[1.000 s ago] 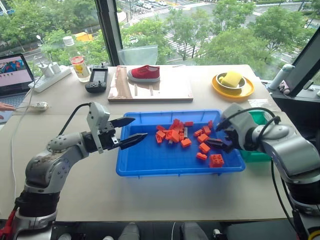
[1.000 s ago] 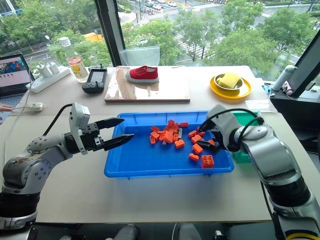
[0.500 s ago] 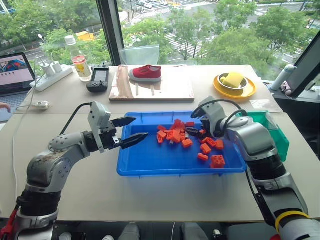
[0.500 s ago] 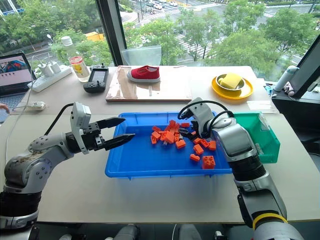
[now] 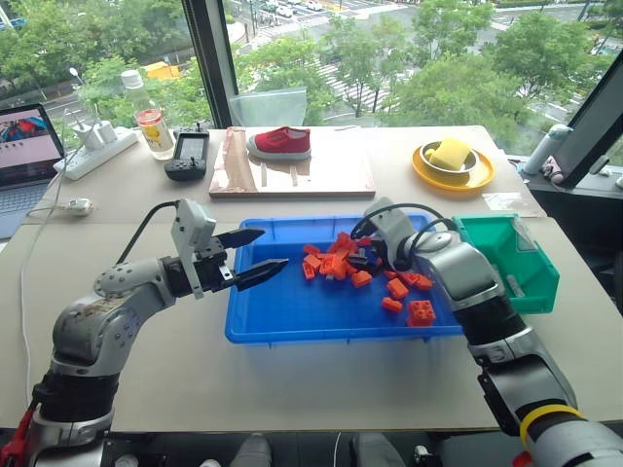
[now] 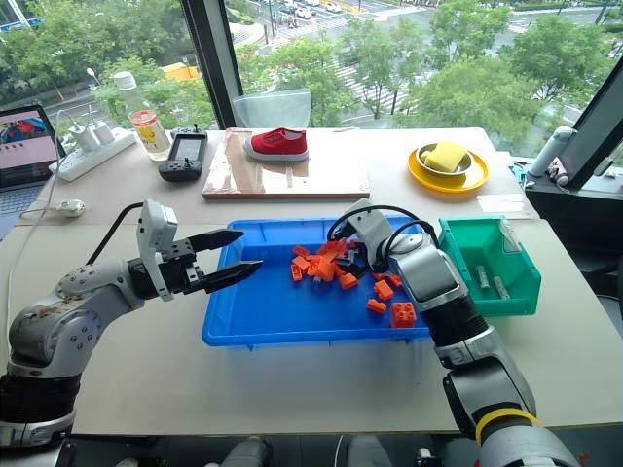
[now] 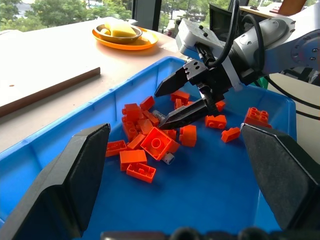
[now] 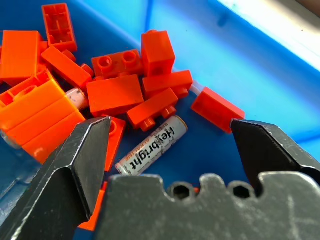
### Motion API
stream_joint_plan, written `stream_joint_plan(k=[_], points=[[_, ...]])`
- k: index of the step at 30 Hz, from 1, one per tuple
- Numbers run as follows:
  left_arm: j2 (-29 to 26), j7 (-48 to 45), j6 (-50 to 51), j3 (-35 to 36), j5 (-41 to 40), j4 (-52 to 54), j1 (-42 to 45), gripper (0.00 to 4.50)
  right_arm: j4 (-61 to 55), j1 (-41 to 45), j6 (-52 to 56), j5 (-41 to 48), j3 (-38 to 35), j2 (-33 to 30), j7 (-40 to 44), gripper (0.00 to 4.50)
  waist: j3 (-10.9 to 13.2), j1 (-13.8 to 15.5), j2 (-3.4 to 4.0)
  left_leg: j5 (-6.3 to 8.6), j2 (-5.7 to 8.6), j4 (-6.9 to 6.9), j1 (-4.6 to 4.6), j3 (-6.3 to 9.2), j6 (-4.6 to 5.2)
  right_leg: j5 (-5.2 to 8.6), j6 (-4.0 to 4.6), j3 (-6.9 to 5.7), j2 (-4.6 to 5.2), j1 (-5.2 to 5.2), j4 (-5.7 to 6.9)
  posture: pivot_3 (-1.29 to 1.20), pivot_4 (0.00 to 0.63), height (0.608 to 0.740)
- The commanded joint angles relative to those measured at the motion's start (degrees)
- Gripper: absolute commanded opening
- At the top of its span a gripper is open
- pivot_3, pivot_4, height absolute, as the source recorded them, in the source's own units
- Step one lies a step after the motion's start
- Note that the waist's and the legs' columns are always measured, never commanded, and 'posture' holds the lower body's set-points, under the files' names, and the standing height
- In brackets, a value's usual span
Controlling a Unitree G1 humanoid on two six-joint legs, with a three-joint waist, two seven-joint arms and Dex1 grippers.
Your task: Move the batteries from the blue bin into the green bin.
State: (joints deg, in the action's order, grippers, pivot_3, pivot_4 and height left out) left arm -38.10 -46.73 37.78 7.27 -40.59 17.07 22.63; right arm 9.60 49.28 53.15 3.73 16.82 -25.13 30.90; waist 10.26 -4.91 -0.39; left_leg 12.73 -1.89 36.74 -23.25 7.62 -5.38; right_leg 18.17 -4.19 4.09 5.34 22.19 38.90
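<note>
The blue bin lies mid-table with a heap of red-orange blocks in it. My right gripper hangs open low over that heap. In the right wrist view a silver battery with black print lies among the blocks, between my open fingers and just beyond them; a second battery pokes out from under the blocks. The green bin stands to the right of the blue one and holds two batteries. My left gripper hovers open and empty over the blue bin's left end.
A wooden board with a red shoe lies behind the blue bin. A yellow plate with a sponge sits back right. A bottle, a remote, a power strip and a laptop stand back left.
My right arm has swung left and down from beside the green bin to the block heap, uncovering the green bin. The left arm has stayed still.
</note>
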Motion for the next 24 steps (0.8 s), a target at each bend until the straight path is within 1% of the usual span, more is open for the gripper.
stream_joint_plan(k=[1, 2, 3, 4, 7, 8, 10, 13, 18, 24], points=[[-0.05, 0.07, -0.27, 0.79, -0.40, 1.66, 0.42, 4.50, 2.95, -0.36, -2.01, -1.41, 0.74, -0.19, 1.09, 3.91, 0.00, -0.10, 0.00, 0.00, 0.00, 0.00, 0.03, 0.00, 0.00, 0.00, 0.00, 0.00, 0.00, -0.01, 0.01, 0.00, 0.150, 0.740], [-0.07, 0.12, -0.28, 0.82, -0.36, 1.70, 0.41, 4.50, 3.35, -0.57, -2.36, -1.50, 0.74, -0.30, 1.36, 3.77, 0.00, -0.15, 0.00, 0.00, 0.00, 0.00, 0.05, 0.00, 0.00, 0.00, 0.00, 0.00, 0.00, -0.02, 0.03, 0.00, 0.150, 0.740], [-0.09, 0.14, -0.27, 0.86, -0.37, 1.73, 0.39, 4.50, 3.53, -0.73, -2.63, -1.58, 0.69, -0.37, 1.55, 3.42, -0.01, -0.17, 0.00, 0.00, -0.01, 0.00, 0.05, 0.00, 0.00, 0.00, 0.00, 0.00, -0.01, -0.02, 0.03, 0.00, 0.150, 0.740], [-0.07, 0.16, -0.23, 0.91, -0.44, 1.75, 0.38, 4.50, 3.60, -0.88, -2.64, -1.70, 0.83, -0.54, 1.81, 3.17, -0.01, -0.19, 0.00, 0.00, -0.01, 0.00, 0.06, 0.00, 0.00, 0.00, 0.00, 0.00, 0.00, -0.02, 0.04, 0.00, 0.150, 0.740], [-0.14, 0.10, -0.30, 0.89, -0.39, 1.74, 0.30, 4.50, 3.41, -1.11, -2.49, -1.89, 0.90, -0.67, 2.20, 2.04, -0.01, -0.20, 0.00, 0.00, 0.00, 0.00, 0.06, 0.00, 0.00, 0.00, 0.00, 0.00, 0.00, -0.03, 0.04, 0.00, 0.150, 0.740], [-0.16, 0.09, -0.28, 0.91, -0.42, 1.73, 0.29, 4.50, 3.14, -1.21, -2.31, -1.87, 0.91, -0.65, 2.38, 1.80, -0.01, -0.20, 0.00, 0.00, 0.00, 0.00, 0.06, 0.00, 0.00, 0.00, 0.00, 0.00, 0.00, -0.04, 0.04, 0.00, 0.150, 0.740], [-0.18, 0.06, -0.27, 0.94, -0.45, 1.75, 0.30, 4.50, 2.42, -1.50, -1.79, -1.85, 0.92, -0.56, 2.64, 1.05, -0.01, -0.20, 0.00, 0.00, 0.00, 0.00, 0.06, 0.00, 0.00, 0.00, 0.00, 0.00, 0.00, -0.04, 0.05, 0.00, 0.150, 0.740], [-0.20, -0.01, -0.30, 0.94, -0.45, 1.69, 0.36, 4.50, 2.06, -1.72, -1.29, -1.83, 0.70, -0.41, 2.81, 0.09, -0.01, -0.22, 0.00, 0.00, 0.00, 0.00, 0.06, 0.00, 0.00, 0.00, 0.00, 0.00, 0.00, -0.04, 0.05, 0.00, 0.150, 0.740], [-0.21, -0.14, -0.31, 0.84, -0.44, 1.53, 0.56, 4.50, 0.98, -2.22, -0.59, -1.87, 0.27, -0.80, 2.79, 0.04, -0.02, -0.25, -0.01, 0.00, -0.01, 0.00, 0.07, 0.01, 0.00, 0.00, 0.00, 0.00, 0.00, -0.04, 0.05, 0.00, 0.150, 0.740], [-0.28, -0.27, -0.19, 0.83, -0.48, 1.54, 0.57, 4.50, -4.93, -2.15, 2.69, -0.30, -3.44, -0.94, 1.95, 0.04, -0.01, -0.25, -0.01, 0.00, 0.00, 0.00, 0.06, 0.01, 0.00, 0.00, 0.00, 0.00, 0.00, -0.03, 0.05, 0.00, 0.150, 0.740]])
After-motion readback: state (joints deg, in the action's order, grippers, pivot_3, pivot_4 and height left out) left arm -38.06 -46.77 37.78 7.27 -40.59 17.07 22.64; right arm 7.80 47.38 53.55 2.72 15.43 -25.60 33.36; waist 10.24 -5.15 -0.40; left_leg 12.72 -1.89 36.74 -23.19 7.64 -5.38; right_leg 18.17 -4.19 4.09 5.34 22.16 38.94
